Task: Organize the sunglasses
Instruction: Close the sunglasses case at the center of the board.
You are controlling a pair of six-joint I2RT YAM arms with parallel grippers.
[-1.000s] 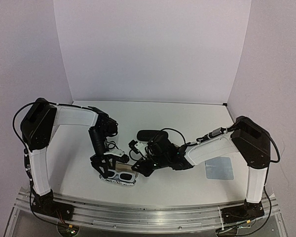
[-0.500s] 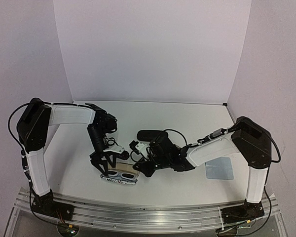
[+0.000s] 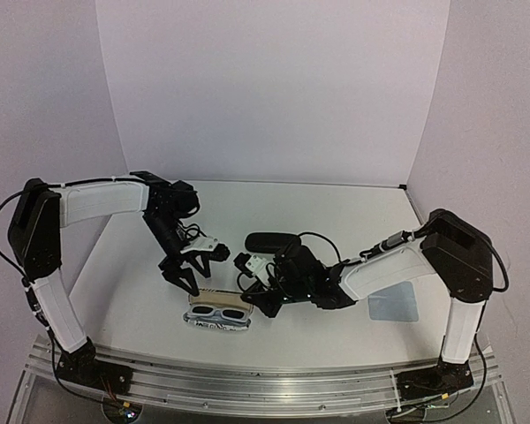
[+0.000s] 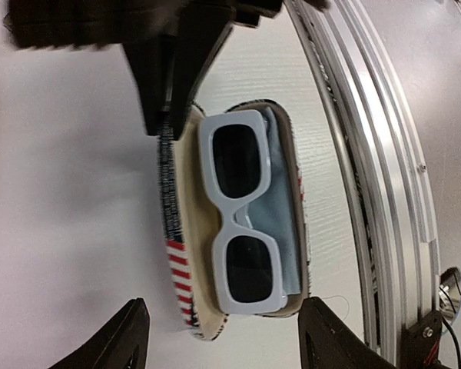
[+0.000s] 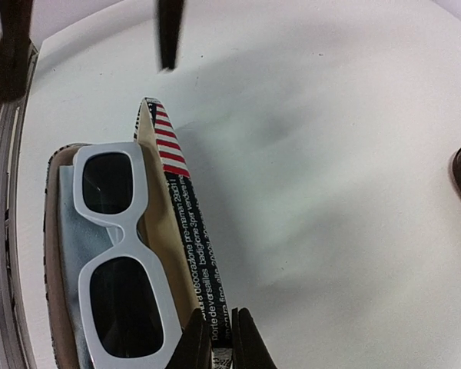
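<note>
**Item.** A pair of thick white-framed sunglasses [image 3: 217, 311] with dark rectangular lenses lies at the lower centre of the overhead view. It rests lenses-up inside an open oval striped case [image 3: 214, 325] printed with red-and-white bars and black lettering. The case sits on the white tabletop [image 3: 336, 212], near its front edge. A light-blue cloth [image 4: 283, 231] lines the tray beneath the frame.

**Left gripper [image 3: 185, 281].** The jaws are spread wide and hold nothing. In the overhead view it hangs just up and left of the striped case, clear of it. In its own wrist view the two dark fingers [image 4: 131, 338] sit at the bottom of the frame on either side of the case's lower end. The sunglasses are centred between and beyond them, with no contact.

**Right gripper [image 3: 250, 301].** It is at the right end of the striped case in the overhead view. In its wrist view the fingers [image 5: 200, 342] are drawn nearly together at bottom centre, clamped on the edge of the raised lid [image 5: 190, 231]. The sunglasses lie just left of that grip, untouched by it.

**Other items.**
- A black oval case [image 3: 269, 240] lies at centre frame behind the right wrist.
- A square pale-blue cloth [image 3: 393, 303] lies flat at lower right, well apart from the sunglasses.
</note>
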